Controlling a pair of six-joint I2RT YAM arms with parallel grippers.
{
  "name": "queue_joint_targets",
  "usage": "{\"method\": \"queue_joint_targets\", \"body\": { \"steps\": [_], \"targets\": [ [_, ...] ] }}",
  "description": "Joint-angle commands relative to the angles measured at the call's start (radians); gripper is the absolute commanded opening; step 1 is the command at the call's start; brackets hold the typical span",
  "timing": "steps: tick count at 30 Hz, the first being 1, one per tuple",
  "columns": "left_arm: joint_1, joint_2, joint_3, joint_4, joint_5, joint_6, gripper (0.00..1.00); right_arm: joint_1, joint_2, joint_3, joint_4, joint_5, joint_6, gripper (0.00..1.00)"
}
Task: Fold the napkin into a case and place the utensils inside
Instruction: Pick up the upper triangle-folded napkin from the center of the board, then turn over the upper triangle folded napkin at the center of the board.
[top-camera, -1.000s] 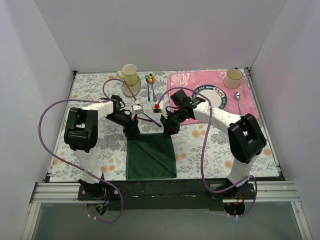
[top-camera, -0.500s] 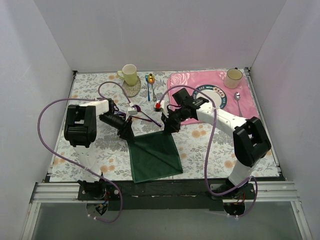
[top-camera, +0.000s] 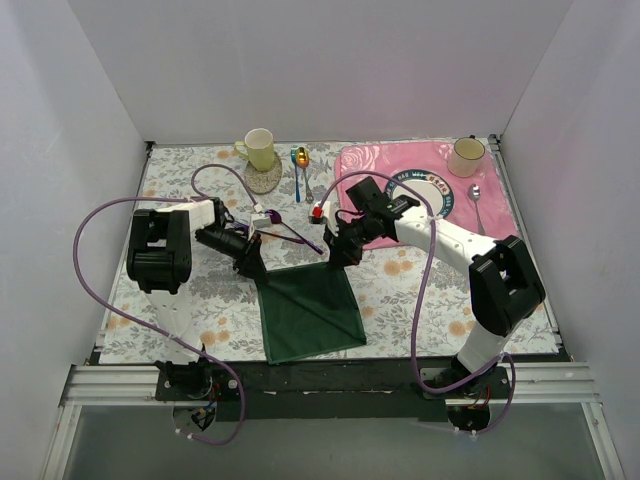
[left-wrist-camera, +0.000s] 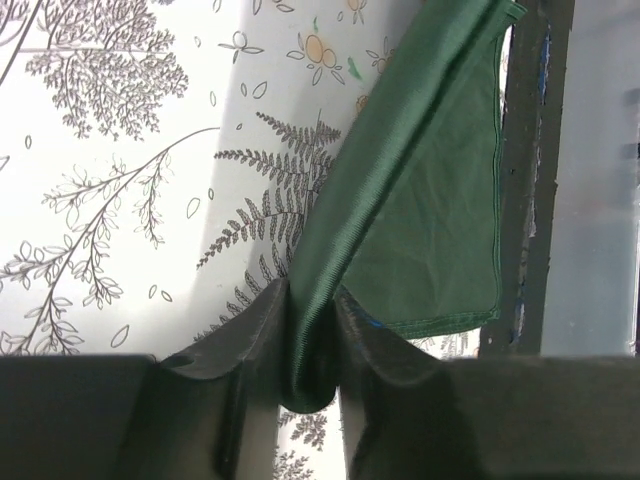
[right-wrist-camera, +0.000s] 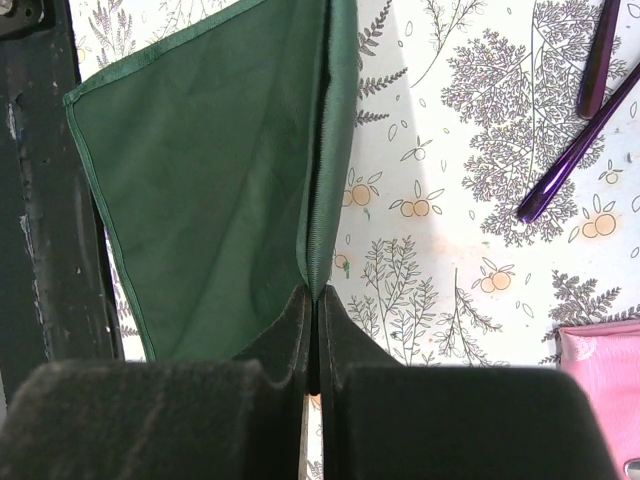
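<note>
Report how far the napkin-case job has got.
Done: little that shows. The napkin is a broad sheet, not yet a narrow case. In hand: the left gripper and right gripper each pinch its far edge. Left: finish the folds, then slide in the purple utensils, which lie outside it, beyond that far edge.
</note>
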Motion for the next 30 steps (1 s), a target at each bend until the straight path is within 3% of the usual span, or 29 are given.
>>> {"method": "queue_joint_targets", "body": {
  "steps": [1,4,7,11,15,18,22,27,30],
  "targets": [
    [0.014,-0.024,0.005,0.008,0.060,-0.002,0.14,0.000,-0.047,-0.001,0.013,-0.006,-0.014,0.01],
    [0.020,-0.069,-0.004,0.022,0.057,-0.030,0.00,-0.002,-0.047,-0.006,0.019,0.022,-0.009,0.01],
    [0.029,-0.145,-0.050,0.138,0.034,-0.108,0.00,-0.006,-0.062,-0.022,0.055,0.062,0.007,0.01],
    [0.035,-0.378,-0.151,0.380,-0.021,-0.366,0.00,-0.011,-0.085,-0.035,0.124,0.131,0.049,0.01],
    [0.031,-0.542,-0.188,0.540,-0.139,-0.462,0.00,-0.022,-0.108,-0.006,0.225,0.195,0.081,0.01],
    [0.031,-0.603,-0.095,0.581,-0.241,-0.473,0.00,-0.034,-0.125,0.082,0.262,0.250,0.093,0.01],
    [0.032,-0.650,-0.001,0.763,-0.364,-0.530,0.00,-0.038,-0.153,0.134,0.454,0.397,0.048,0.01],
    [0.032,-0.672,-0.111,1.084,-0.517,-0.489,0.00,-0.038,-0.127,0.074,0.709,0.482,-0.094,0.01],
    [0.032,-0.657,-0.183,1.152,-0.520,-0.449,0.00,-0.040,-0.110,-0.035,0.903,0.490,-0.176,0.01]
  ]
}}
